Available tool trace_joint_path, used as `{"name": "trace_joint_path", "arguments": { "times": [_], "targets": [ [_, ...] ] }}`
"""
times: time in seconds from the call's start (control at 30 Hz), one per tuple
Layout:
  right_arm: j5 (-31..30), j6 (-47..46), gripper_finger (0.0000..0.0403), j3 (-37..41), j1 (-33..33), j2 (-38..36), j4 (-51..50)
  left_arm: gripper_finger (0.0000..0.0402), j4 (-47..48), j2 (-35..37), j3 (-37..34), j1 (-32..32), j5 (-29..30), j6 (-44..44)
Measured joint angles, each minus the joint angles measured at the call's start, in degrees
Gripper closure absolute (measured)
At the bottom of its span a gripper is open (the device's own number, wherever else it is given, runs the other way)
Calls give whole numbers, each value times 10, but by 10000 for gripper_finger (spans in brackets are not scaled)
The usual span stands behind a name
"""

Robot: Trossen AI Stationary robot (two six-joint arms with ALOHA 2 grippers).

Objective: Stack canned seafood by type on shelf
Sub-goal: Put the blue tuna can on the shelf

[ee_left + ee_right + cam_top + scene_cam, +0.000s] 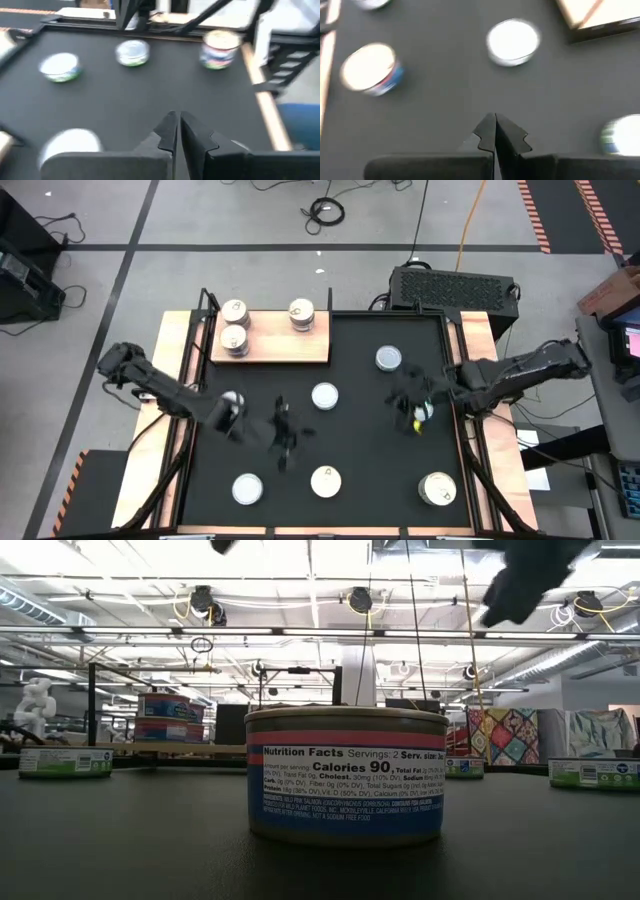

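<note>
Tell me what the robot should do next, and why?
Probably open the left gripper and lower it over the nearest loose can. Both grippers have their jaws shut and hold nothing, the right gripper too. Seven cans lie on the black mat, and more than three already stand on the shelf.

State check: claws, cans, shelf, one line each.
Left claw: shut, empty, over the mat.
Right claw: shut, empty, over the mat.
Shelf: more than three cans on it, upright, stacked.
Shelf cans: two stacks close together, one apart.
Loose cans: upright on the black mat, unsorted.
Front can: upright, nutrition label facing the low camera.
</note>
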State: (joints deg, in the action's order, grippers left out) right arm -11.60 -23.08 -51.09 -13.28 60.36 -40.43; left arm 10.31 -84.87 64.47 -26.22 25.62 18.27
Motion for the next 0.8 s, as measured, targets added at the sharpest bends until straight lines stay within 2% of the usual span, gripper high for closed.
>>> {"name": "trace_joint_path", "arguments": {
  "times": [0.17, 0.27, 0.37, 0.5, 0.7, 0.8],
  "targets": [
    [0, -81, 403, 0, -133, 27, -13, 378, -90, -62, 0, -74, 50, 92],
    [12, -113, 403, 0, -203, 34, -23, 378, -169, -117, 1, -94, 50, 99],
    [15, -165, 403, 0, -266, 31, -31, 378, -184, -181, 41, -101, 46, 99],
    [15, -220, 403, 0, -327, 29, -31, 378, -126, -260, 147, -104, 46, 66],
    [15, -229, 403, 0, -357, 31, -31, 378, 99, -363, 361, -111, 31, 37],
    [14, -231, 403, 0, -362, 31, -32, 377, 173, -396, 440, -111, 30, 27]
  ]
}}
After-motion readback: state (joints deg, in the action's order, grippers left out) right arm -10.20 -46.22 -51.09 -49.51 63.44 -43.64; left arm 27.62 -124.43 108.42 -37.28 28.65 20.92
